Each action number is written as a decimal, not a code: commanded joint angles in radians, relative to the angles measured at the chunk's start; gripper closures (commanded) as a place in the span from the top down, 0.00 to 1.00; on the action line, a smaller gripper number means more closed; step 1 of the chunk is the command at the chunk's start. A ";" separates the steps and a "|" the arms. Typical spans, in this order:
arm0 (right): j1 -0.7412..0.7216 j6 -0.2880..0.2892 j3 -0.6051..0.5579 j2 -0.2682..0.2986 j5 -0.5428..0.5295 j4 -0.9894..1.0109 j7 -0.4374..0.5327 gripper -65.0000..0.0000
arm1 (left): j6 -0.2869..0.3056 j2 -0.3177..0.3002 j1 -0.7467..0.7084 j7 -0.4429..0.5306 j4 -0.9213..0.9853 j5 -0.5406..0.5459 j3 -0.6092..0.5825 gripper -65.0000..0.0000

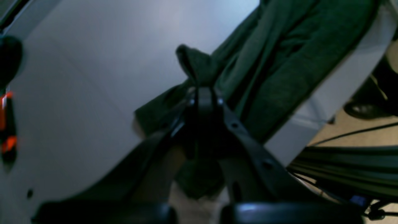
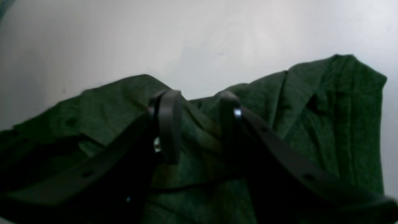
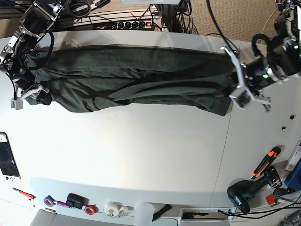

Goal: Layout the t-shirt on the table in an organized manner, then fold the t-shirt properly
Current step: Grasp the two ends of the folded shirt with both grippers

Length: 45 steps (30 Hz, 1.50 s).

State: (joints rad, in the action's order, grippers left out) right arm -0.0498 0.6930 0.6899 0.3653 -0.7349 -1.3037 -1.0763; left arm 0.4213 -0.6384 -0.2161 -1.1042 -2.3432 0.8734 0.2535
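The left tool [image 1: 203, 93] is closed tight on a bunched fold of the t-shirt [image 1: 279, 62]; in the left wrist view the two fingers meet with a knot of dark green cloth sticking up just past the tips. From that pinch the fabric runs away in long creases across the white desk [image 1: 93, 77], close to the desk's rounded edge.

The right tool [image 2: 199, 124] has its fingers standing apart over the other end of the t-shirt [image 2: 326, 124]. Green cloth fills the gap between them and lies under both tips, but whether the fingers actually press on the cloth cannot be told from the right wrist view. Beyond this end of the garment there is only bare desk [image 2: 217, 37].

In the base view the t-shirt [image 3: 136, 75] is stretched as a long, wrinkled band along the far side of the desk [image 3: 141, 155], with the left tool [image 3: 239, 87] at one end of it and the right tool [image 3: 28, 92] at the other. Well away from the t-shirt, along the near edge of the desk, lie rolls of tape [image 3: 113, 208], and toward the near corner on the left tool's side rests a power drill [image 3: 247, 193].
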 commanded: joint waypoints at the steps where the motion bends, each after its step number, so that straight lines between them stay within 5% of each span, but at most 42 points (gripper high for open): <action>1: -0.011 0.005 0.006 0.025 -0.008 -0.016 0.036 0.32 | 0.003 -0.012 -0.001 0.019 -0.013 0.020 0.034 0.00; 7: -0.010 0.005 0.006 0.024 0.021 -0.016 0.043 0.32 | 0.026 -0.004 0.000 0.023 -0.013 0.126 0.213 0.00; 10: -0.005 0.005 0.006 0.021 0.023 -0.016 0.044 0.32 | 0.083 -0.004 0.000 0.024 -0.013 0.224 0.293 0.00; 21: 0.000 0.005 0.005 -0.089 0.203 -0.016 0.098 0.32 | 0.206 0.023 0.000 -0.037 -0.013 0.610 0.437 0.00; 30: -0.009 0.005 0.005 -0.088 0.196 -0.017 0.142 0.32 | 0.209 0.186 0.000 -0.093 -0.013 0.610 0.436 0.00; 33: -0.029 0.005 -0.006 -0.088 0.121 -0.017 0.142 0.41 | 0.209 0.227 0.000 -0.094 -0.013 0.610 0.436 0.00; 40: -0.166 0.005 -0.140 -0.089 0.093 -0.017 0.096 0.49 | 0.209 0.237 0.000 -0.093 -0.013 0.610 0.436 0.00; 45: -0.274 0.005 -0.307 -0.091 0.248 -0.016 0.078 0.49 | 0.209 0.237 0.000 -0.093 -0.013 0.610 0.436 0.00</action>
State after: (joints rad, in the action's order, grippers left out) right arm -0.3008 0.6968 0.3782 0.2607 -0.4622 -1.3045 -1.0172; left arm 0.6300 -0.3882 -0.2214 -1.2263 -2.3447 1.4635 0.6830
